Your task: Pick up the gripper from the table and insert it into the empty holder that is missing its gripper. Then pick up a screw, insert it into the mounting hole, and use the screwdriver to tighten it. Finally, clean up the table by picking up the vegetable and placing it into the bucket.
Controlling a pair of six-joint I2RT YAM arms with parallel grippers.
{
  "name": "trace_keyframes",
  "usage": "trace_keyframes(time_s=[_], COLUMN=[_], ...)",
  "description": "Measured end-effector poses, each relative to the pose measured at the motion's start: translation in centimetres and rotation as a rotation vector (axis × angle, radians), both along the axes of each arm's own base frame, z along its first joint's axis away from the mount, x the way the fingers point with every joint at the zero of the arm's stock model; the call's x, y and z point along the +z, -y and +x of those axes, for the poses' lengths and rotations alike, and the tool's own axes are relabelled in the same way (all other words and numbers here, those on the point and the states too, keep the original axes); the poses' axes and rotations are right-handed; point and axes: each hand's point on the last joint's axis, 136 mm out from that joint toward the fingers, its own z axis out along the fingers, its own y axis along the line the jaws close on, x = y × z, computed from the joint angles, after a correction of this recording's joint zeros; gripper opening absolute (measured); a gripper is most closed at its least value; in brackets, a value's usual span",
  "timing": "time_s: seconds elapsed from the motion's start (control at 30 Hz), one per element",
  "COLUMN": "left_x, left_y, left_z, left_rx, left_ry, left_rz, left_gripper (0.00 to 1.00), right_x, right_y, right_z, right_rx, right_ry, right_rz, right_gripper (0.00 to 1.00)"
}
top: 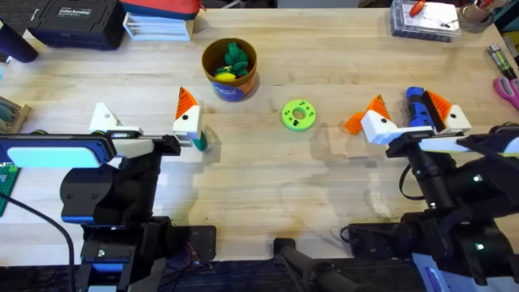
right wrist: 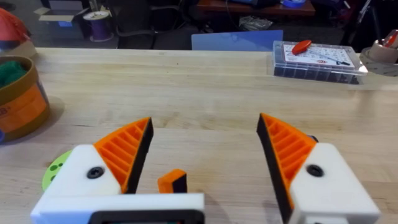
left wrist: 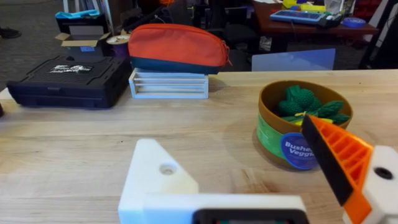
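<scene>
My left gripper [top: 143, 105] stands open over the table [top: 268, 186]. One finger is a bare white holder [left wrist: 158, 177] with a mounting hole [left wrist: 168, 168]; the other carries an orange pad [left wrist: 342, 158]. The teal vegetable [top: 200, 142] lies beside the padded finger. The bucket [top: 229, 71] holds green and yellow toys. My right gripper [top: 405, 105] is open, nothing gripped. The blue screwdriver [top: 419, 109] lies between its fingers. A loose orange gripper piece [right wrist: 171, 180] rests on the table by its left finger. The screw is out of view.
A lime-green disc [top: 298, 114] lies mid-table. Along the far edge sit a black case [top: 73, 20], a red pouch on a white box [top: 158, 20] and a clear parts box [top: 422, 18]. Pink scissors [top: 507, 89] lie far right.
</scene>
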Motion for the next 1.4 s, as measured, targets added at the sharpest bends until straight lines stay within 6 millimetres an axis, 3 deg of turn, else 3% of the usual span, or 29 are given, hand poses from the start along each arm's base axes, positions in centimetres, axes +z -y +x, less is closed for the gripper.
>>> trace_keyframes(time_s=[0.5, 0.53, 0.6, 0.73, 0.83, 0.97, 1.13, 1.17, 1.33, 1.37, 1.4], left_x=[0.2, 2.7, 4.9, 7.4, 7.2, 5.8, 1.9, 1.4, 0.2, 0.1, 0.2], left_y=[-0.2, -0.6, -0.7, -0.9, -0.8, 0.7, 2.6, 2.9, 3.7, 3.8, 4.2], left_z=[-0.4, -1.3, -2.1, -3.4, -3.4, -1.7, -1.6, -1.4, -0.8, -0.8, -0.7], left_rx=[0.011, 0.033, 0.043, 0.062, 0.066, 0.003, -0.081, -0.093, -0.129, -0.144, -0.166], left_ry=[-0.054, -0.090, -0.136, -0.336, -0.504, -0.655, -0.864, -0.888, -0.949, -0.952, -0.947], left_rz=[0.001, 0.002, 0.000, -0.038, -0.075, -0.129, -0.191, -0.207, -0.230, -0.218, -0.216], left_gripper=[0.985, 0.985, 0.985, 0.985, 0.985, 0.985, 0.982, 0.912, 0.148, 0.196, 0.376], right_x=[-0.1, -0.1, 1.2, 5.0, 7.4, 9.6, 9.1, 9.0, 7.7, 7.5, 7.1], right_y=[0.4, 0.5, 0.5, 0.5, 0.5, 0.5, 0.5, 0.5, 0.5, 0.5, 0.5], right_z=[-0.2, -1.1, -1.8, -3.5, -4.5, -4.4, -4.5, -4.6, -5.3, -5.5, -5.7], right_rx=[-0.024, -0.028, -0.027, -0.027, -0.027, -0.027, -0.027, -0.027, -0.027, -0.027, -0.027], right_ry=[-0.032, -0.127, -0.179, -0.275, -0.339, -0.360, -0.392, -0.398, -0.455, -0.469, -0.487], right_rz=[-0.003, -0.005, -0.006, -0.008, -0.009, -0.009, -0.010, -0.010, -0.011, -0.011, -0.012], right_gripper=[0.994, 0.994, 0.993, 0.993, 0.993, 0.994, 0.993, 0.994, 0.994, 0.994, 0.993])
